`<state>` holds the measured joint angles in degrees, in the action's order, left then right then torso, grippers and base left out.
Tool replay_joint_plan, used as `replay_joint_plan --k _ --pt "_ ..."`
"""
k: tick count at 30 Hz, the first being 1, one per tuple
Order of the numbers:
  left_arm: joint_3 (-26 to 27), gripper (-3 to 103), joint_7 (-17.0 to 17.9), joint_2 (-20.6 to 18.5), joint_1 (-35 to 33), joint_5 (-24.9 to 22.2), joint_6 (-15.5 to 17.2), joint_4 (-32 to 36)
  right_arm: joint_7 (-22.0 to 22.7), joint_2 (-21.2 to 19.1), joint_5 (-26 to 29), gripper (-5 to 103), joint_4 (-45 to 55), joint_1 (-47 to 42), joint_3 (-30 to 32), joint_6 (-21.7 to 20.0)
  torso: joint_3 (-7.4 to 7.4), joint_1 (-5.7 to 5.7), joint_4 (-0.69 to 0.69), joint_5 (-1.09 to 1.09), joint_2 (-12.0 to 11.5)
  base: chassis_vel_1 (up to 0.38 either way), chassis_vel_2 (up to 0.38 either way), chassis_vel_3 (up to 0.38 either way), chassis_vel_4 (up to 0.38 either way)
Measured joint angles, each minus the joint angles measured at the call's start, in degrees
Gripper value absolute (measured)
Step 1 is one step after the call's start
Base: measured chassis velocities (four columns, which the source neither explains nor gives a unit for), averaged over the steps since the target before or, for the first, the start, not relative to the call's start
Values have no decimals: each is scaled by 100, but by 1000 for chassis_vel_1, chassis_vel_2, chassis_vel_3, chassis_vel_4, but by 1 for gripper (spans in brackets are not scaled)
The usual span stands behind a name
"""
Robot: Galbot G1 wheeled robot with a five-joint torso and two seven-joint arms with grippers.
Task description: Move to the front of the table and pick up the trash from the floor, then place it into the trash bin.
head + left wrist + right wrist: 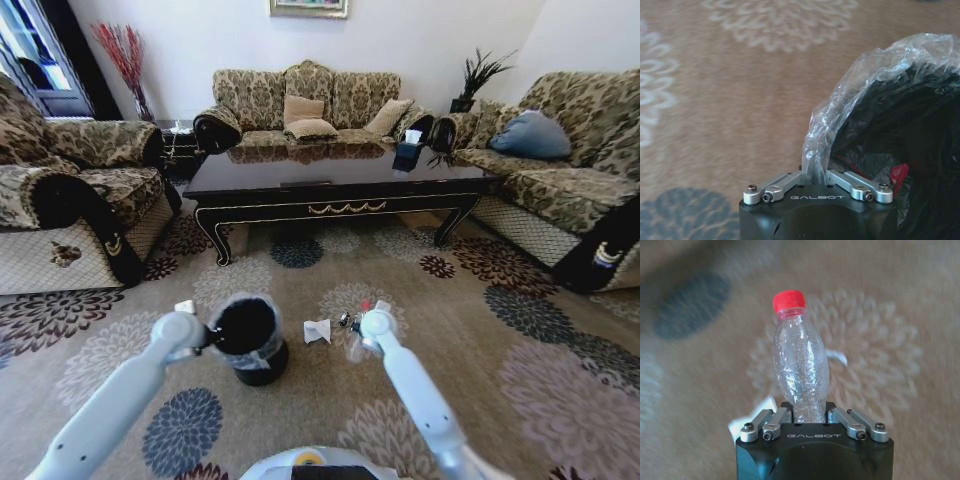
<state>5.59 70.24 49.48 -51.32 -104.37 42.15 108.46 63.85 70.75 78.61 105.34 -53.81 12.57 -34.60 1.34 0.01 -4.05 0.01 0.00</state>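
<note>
My right gripper [808,416] is shut on the base of a clear slim plastic bottle [800,367] with a red cap, held above the carpet; in the head view this gripper [371,318] hangs just right of a crumpled white paper [317,331] on the floor [470,330]. My left gripper [815,177] is shut on the clear liner at the rim of the black trash bin [900,145], which holds something red. From the head, the bin [247,342] stands beside the left gripper [195,333]. The dark table [300,182] lies ahead.
Patterned sofas stand left [70,190], behind [305,105] and right [570,170] of the table. A dark tissue box [408,150] sits on the tabletop. Open carpet stretches between me and the table and out to the right.
</note>
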Motion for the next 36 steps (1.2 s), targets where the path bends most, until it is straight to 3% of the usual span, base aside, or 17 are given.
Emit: replay_joint_plan --k 4,7,8,13,25,36 --pt "-468 0 1 164 434 -2 0 -41 -374 -448 -97 26 547 -246 170 136 0 0 -1 0 0 0 0 0 0" --pt "-1005 0 -3 307 921 -23 -1 -41 -1105 -993 -445 26 1172 -674 581 384 0 0 -3 1 0 0 0 0 0" --pt "-1005 0 -3 307 921 -23 -1 -41 -1105 -993 -445 26 1172 -674 581 384 0 0 -3 1 0 0 0 0 0" --pt "-1903 0 38 598 1587 -28 -1 -176 -2122 -1414 -804 26 1995 -1268 1245 869 0 0 0 3 0 0 0 0 0" --pt "-3014 0 -21 1484 2565 -59 -1 -618 -3466 -1659 -1672 26 2878 -2219 1758 1394 0 0 -1 0 0 0 0 0 0" --pt "-3235 0 -62 1679 2815 -141 -1 -516 -4186 -1589 -2037 26 3055 -2623 1690 1774 1 0 0 -1 0 0 0 0 0"
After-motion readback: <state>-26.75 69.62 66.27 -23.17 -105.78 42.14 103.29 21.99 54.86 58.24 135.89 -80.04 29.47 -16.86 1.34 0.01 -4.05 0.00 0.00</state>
